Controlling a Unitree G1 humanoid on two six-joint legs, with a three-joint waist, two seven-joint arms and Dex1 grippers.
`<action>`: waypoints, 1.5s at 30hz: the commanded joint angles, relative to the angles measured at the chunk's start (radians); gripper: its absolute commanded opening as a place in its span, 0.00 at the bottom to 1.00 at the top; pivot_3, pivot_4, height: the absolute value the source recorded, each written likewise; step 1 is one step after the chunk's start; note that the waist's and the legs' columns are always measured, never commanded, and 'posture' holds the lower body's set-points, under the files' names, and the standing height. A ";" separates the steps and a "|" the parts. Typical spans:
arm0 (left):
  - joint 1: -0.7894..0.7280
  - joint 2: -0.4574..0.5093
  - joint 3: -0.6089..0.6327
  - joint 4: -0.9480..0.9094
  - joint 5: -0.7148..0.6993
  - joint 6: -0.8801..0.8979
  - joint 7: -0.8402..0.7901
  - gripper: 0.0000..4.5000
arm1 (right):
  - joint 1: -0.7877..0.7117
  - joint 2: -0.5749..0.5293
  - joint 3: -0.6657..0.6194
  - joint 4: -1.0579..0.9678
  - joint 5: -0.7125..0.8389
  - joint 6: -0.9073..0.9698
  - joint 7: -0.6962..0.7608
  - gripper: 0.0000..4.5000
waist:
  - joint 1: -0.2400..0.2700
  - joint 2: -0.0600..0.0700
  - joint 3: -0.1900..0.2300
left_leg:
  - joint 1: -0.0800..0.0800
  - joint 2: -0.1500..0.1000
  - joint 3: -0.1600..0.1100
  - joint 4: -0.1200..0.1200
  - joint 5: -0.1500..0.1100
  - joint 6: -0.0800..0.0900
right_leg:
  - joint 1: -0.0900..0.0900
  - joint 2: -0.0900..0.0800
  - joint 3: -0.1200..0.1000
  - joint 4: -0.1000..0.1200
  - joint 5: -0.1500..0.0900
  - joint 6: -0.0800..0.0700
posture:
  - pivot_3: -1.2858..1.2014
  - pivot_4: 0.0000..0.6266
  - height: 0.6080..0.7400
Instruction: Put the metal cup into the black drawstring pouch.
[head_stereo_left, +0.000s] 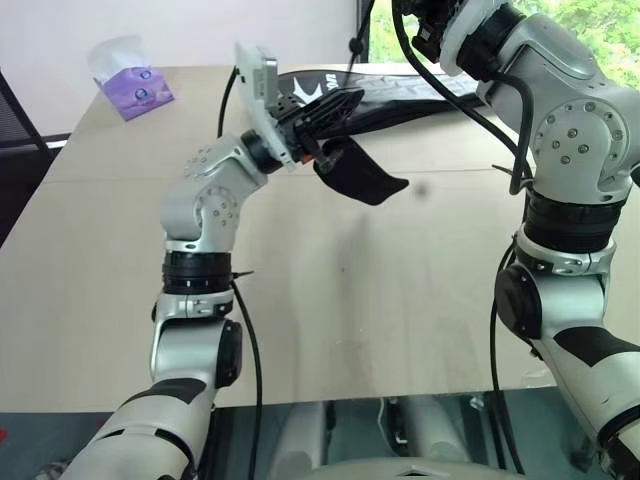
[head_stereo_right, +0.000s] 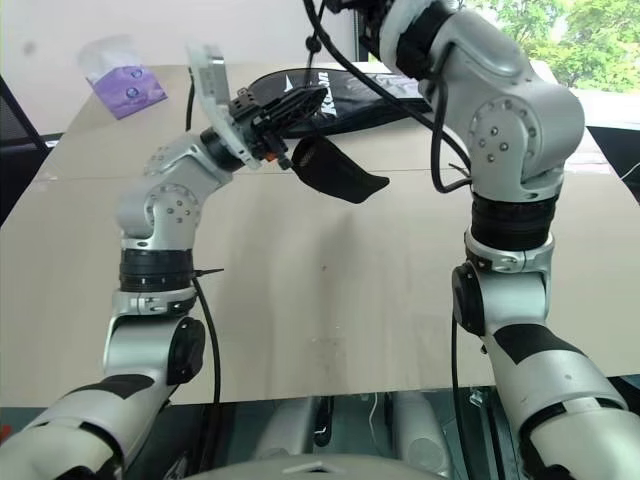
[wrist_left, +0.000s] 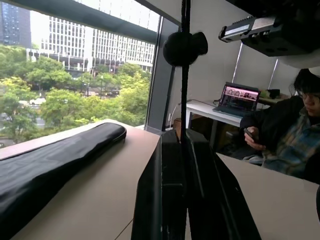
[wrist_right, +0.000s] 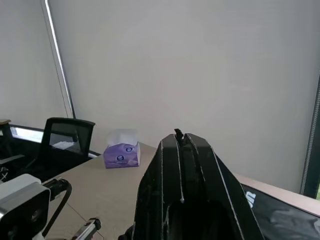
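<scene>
The small soft black drawstring pouch (head_stereo_left: 360, 175) hangs in the air above the pale wooden table (head_stereo_left: 350, 300), just under the left gripper (head_stereo_left: 340, 108) and touching it. Its thin black cord (wrist_left: 185, 100) with a round bead (wrist_left: 185, 47) runs straight up from there. Whether the left gripper clamps the pouch or is loose, I cannot tell. The right gripper (wrist_right: 181, 136) is raised higher and has its fingers pressed together. A small dark end shows between the tips, and I think this is the cord.

Where the shiny metal cup is I cannot say. If it is inside the pouch, the fabric hides it.

The step looks to me like closing the mouth of the pouch. To do it well, the right arm should pull the cord straight and slowly, while the left side holds the mouth of the pouch and not the cord. The pouch should be kept low over the table and well apart from the long black racket cover (wrist_left: 50, 165), so that a slip costs little.
</scene>
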 joint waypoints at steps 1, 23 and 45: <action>-0.032 -0.017 0.002 -0.008 0.020 -0.039 0.037 0.38 | -0.033 -0.001 -0.016 -0.027 0.017 -0.025 0.005 0.00 | 0.004 0.000 0.000 | -0.001 0.000 -0.001 0.001 0.000 0.000 | 0.000 0.000 -0.001 0.000 0.000 0.000 | 0.52 0.24 1.00; -0.224 -0.094 -0.030 0.113 0.070 -0.103 0.072 0.46 | 0.009 0.004 0.023 -0.069 0.022 0.011 0.006 0.00 | 0.000 0.000 0.000 | 0.000 -0.001 0.000 0.002 0.000 0.000 | 0.000 0.000 0.000 0.004 0.000 0.000 | 0.52 0.24 1.00; -0.178 -0.082 -0.021 0.077 0.067 -0.118 0.074 0.60 | 0.023 -0.004 0.004 -0.086 0.030 0.024 0.000 0.00 | 0.000 0.000 0.000 | 0.000 -0.001 0.000 0.003 0.000 0.000 | 0.000 0.000 0.000 0.004 0.000 0.000 | 0.52 0.24 1.00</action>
